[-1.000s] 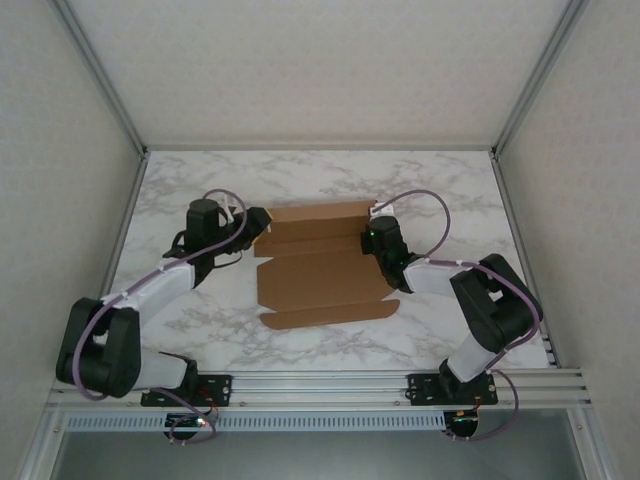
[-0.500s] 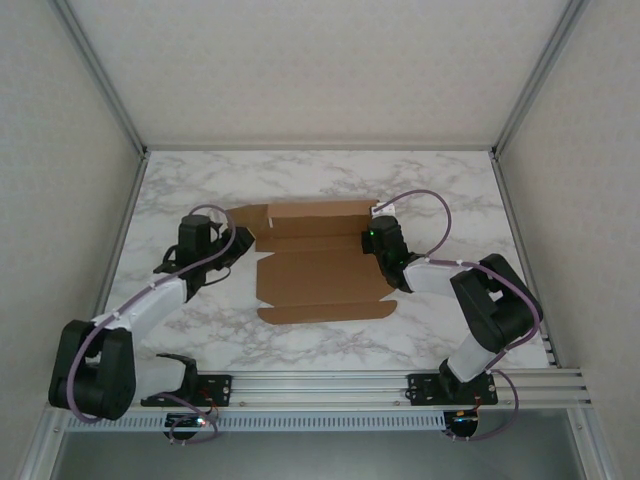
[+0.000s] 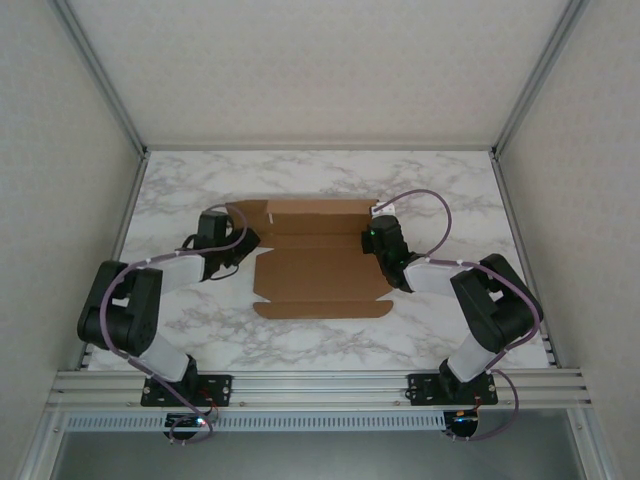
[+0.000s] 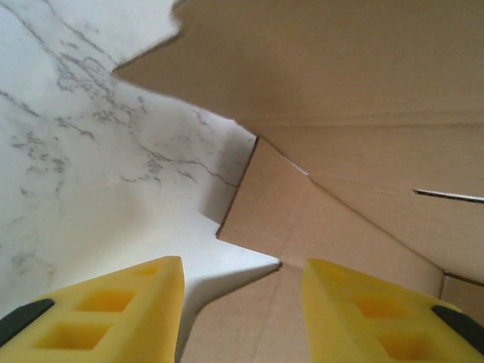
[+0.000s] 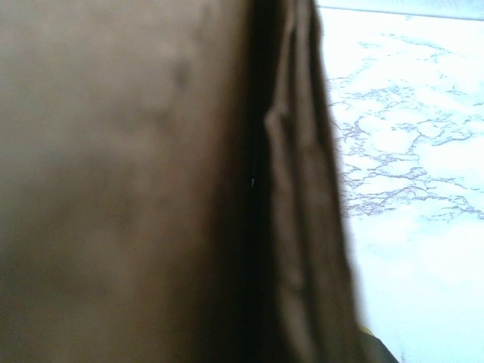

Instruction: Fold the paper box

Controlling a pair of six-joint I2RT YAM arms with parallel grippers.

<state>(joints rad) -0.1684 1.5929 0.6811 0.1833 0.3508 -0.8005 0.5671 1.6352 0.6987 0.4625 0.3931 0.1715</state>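
On the marble-patterned table [image 3: 180, 190], near its middle, lies the paper box [image 3: 320, 262], a plain brown die-cut cardboard sheet. It is mostly flat, with creased panels, a long flap along its near edge and a tab at its far left corner. It looks light and thin, stiff within each panel yet ready to bend along the scored lines. It would likely slide on the smooth tabletop unless pinned. Edges and flaps offer the best hold, since the flat middle gives nothing to pinch. The right gripper [image 3: 378, 236] sits at the sheet's right edge with jaws closed, apparently pinching a raised side flap, which its wrist camera sees edge-on and blurred. The left gripper [image 4: 242, 266] hovers low at the left edge, yellow fingers [image 4: 144, 302] apart and holding nothing, a notched cardboard corner just ahead. Purple cables [image 3: 421, 192] loop from both arms, whose wrists crowd the sheet's two sides. A metal rail [image 3: 320, 382] carrying the arm bases runs well apart along the near edge.
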